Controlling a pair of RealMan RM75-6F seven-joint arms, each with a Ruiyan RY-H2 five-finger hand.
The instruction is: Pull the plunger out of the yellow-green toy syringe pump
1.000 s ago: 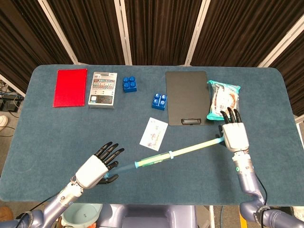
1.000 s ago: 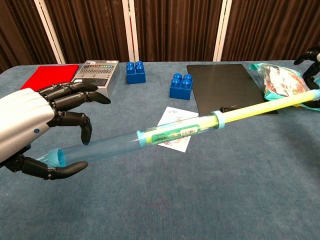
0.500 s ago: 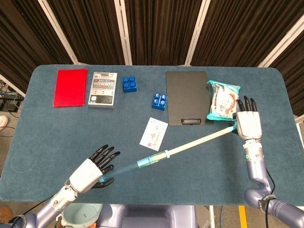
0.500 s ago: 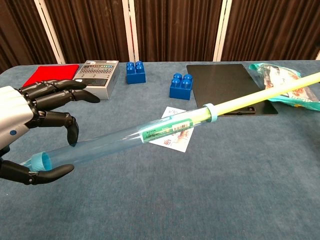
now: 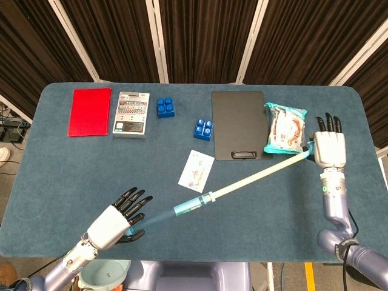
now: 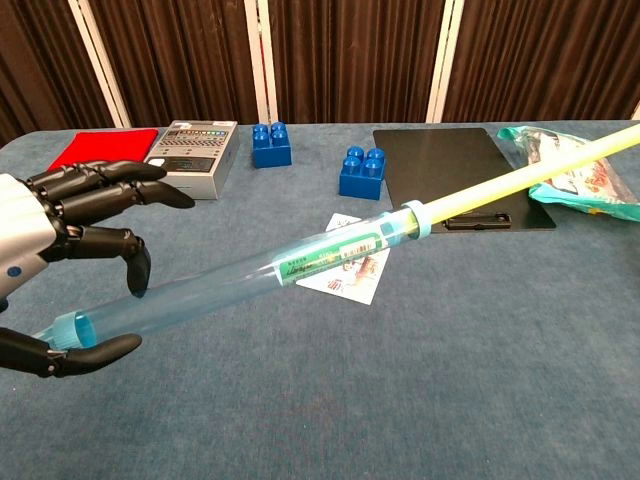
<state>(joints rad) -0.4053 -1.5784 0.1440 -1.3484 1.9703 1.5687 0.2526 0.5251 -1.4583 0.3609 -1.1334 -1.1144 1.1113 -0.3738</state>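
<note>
- We count one syringe pump [image 5: 163,214], its clear barrel grasped by our left hand [image 5: 115,219] near the table's [image 5: 60,170] front edge.
- One yellow-green plunger [image 5: 257,175] reaches toward the right edge, grasped by our right hand [image 5: 328,148].
- Two blue blocks [image 5: 165,107] [image 5: 204,128] sit near the back edge.
- The chest view cuts off our right hand.

Drawn further out of the clear barrel [image 6: 215,289]: the yellow plunger [image 5: 254,177] (blue tip now nearer the collar). Moved up and outward toward the snack bag [image 5: 285,127], the right hand [image 5: 328,148]; pulled back toward the table's near edge, the left hand [image 5: 112,223].
</note>
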